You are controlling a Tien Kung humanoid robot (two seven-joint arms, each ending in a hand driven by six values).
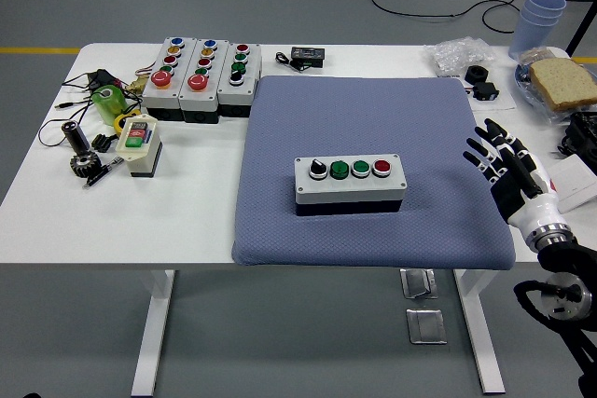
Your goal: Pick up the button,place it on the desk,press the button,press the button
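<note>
A grey button box [350, 184] with a black knob, two green buttons and a red button lies on the blue mat [368, 118] near its front middle. My right hand [496, 160] hovers at the mat's right edge, fingers spread and holding nothing, well to the right of the box. The left arm is out of view.
Three more button boxes [201, 76] stand at the back left, beside a small two-button box [140, 144], cables and tools [84, 151]. At the back right are a plastic bag [459, 53], stacked cups [539, 18], a plate with bread [562, 81] and a white box [576, 182].
</note>
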